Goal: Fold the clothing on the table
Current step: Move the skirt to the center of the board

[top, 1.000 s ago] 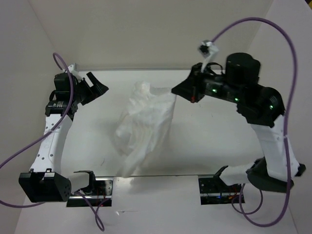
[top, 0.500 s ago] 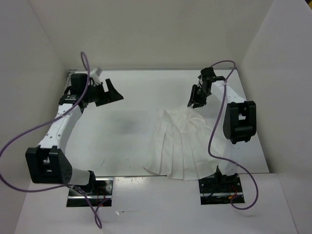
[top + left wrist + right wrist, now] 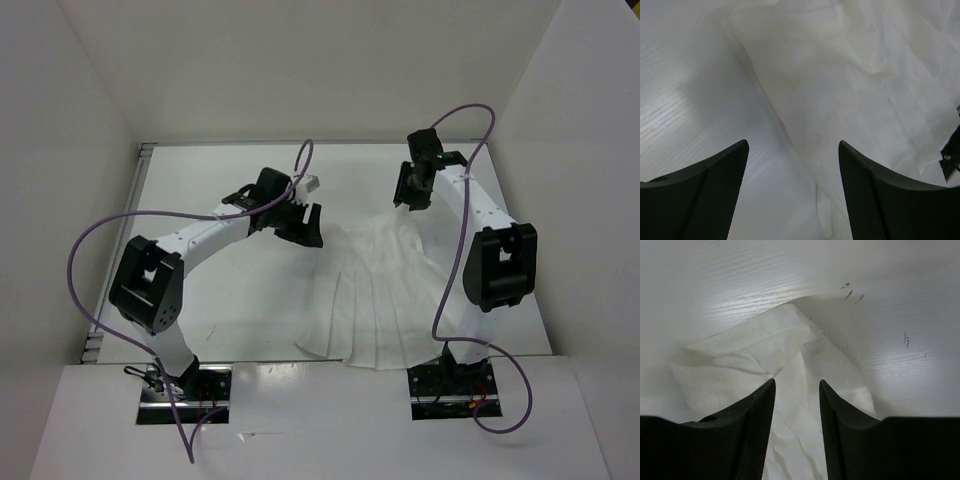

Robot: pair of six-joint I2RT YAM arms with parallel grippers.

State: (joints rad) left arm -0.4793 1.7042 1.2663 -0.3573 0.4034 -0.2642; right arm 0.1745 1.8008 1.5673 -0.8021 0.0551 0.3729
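We find the small white pleated skirt of thin fabric [image 3: 385,295] spread on the right half of the plain white tabletop [image 3: 220,300]. Its long axis runs from the narrow waistband at the far end to the wide hem at the near edge. The right gripper [image 3: 411,193] hangs over the waistband and the left gripper [image 3: 303,226] is just beside the skirt's far-left edge. Both have their jaws apart and hold nothing. We judge each arm near its own waistband corner.

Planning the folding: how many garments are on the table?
1: the white skirt, spread on the table's right half, hem toward the near edge. Anything beneath it would be hidden.
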